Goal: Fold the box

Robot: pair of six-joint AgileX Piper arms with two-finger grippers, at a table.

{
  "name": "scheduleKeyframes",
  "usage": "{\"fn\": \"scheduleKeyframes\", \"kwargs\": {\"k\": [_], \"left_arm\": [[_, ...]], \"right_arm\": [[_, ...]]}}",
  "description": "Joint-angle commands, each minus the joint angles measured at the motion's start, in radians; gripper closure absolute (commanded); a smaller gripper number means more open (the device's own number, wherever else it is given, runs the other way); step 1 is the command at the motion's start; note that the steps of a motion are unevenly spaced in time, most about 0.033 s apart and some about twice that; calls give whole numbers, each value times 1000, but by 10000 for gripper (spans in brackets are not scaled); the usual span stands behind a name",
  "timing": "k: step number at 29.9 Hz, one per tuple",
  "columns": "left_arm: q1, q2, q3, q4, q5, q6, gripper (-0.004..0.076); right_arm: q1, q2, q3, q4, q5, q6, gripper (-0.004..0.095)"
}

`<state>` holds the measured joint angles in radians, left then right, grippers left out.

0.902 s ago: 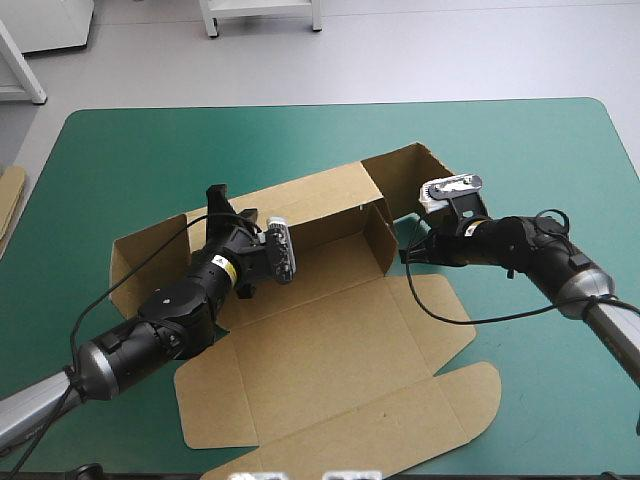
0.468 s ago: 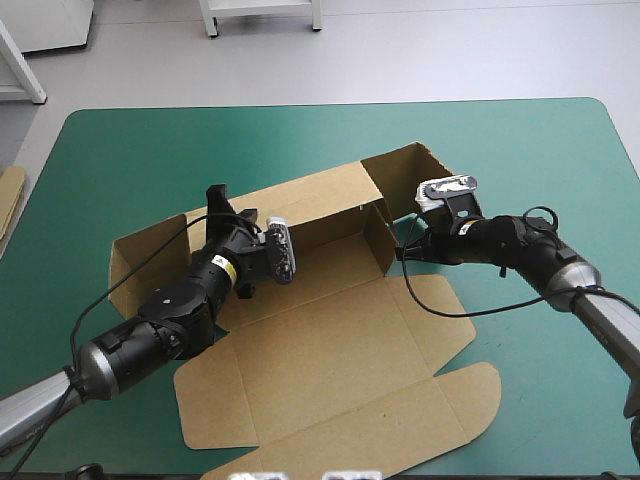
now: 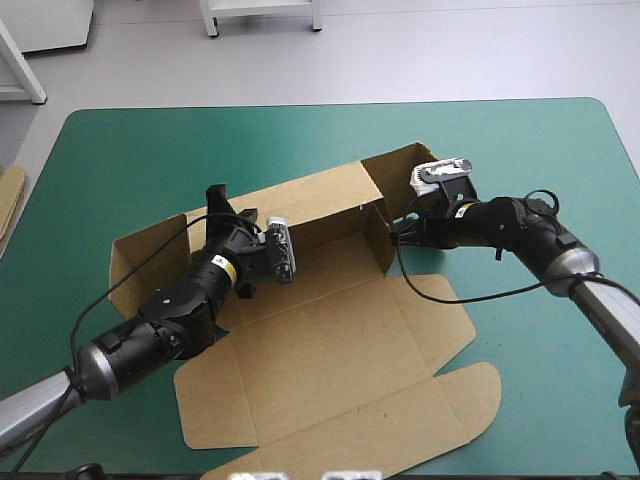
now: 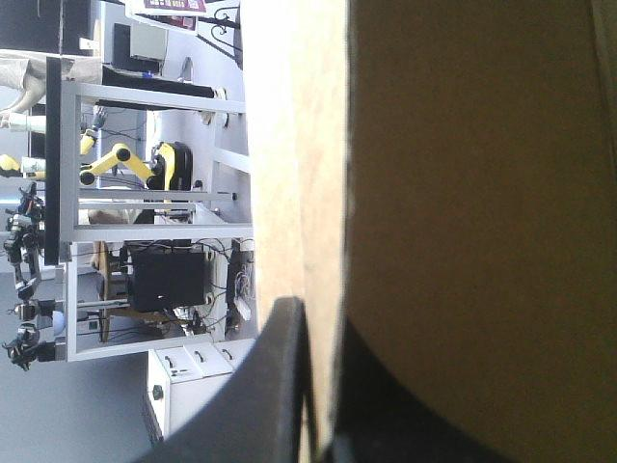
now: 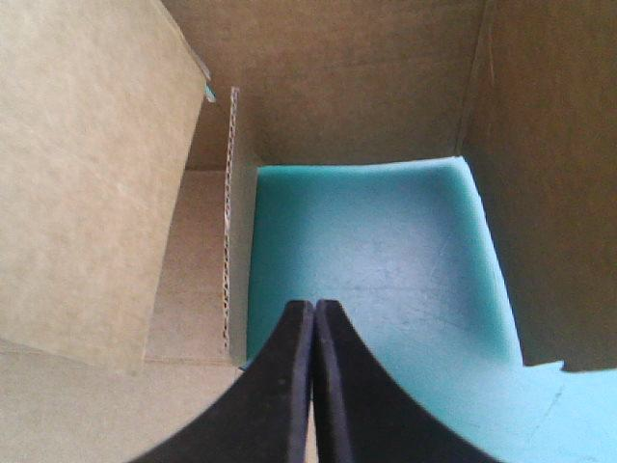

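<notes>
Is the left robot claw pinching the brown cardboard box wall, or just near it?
Touching. The left wrist view shows the brown cardboard box with its raised wall passing between the left gripper, whose black fingers close against it with no gap.

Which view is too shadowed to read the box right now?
Left wrist view: the box face is backlit, in deep shadow. Right wrist view: its walls and the teal-green cover are evenly lit. High view: even light, soft shadows only.
</notes>
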<state>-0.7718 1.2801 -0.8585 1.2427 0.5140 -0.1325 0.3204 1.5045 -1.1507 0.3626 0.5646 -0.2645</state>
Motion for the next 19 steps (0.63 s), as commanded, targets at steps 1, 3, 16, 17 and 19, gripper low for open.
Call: {"fn": "scheduleKeyframes", "kwargs": {"k": [1, 3, 16, 17, 19], "left_arm": [[-1, -12, -7, -60, 76, -31, 732], [-1, -12, -7, -60, 78, -31, 732], [-1, -12, -7, -60, 85, -31, 732], [-1, -12, -7, -60, 85, -31, 732], [-1, -12, -7, -60, 85, -31, 732]], "right_arm": [[-1, -34, -94, 9, -5, -12, 909], [-1, -34, -141, 7, 26, -12, 909], [-113, 57, -486, 66, 240, 10, 912], [-122, 68, -514, 75, 261, 10, 912], [-130, 93, -569, 110, 289, -4, 912]]}}
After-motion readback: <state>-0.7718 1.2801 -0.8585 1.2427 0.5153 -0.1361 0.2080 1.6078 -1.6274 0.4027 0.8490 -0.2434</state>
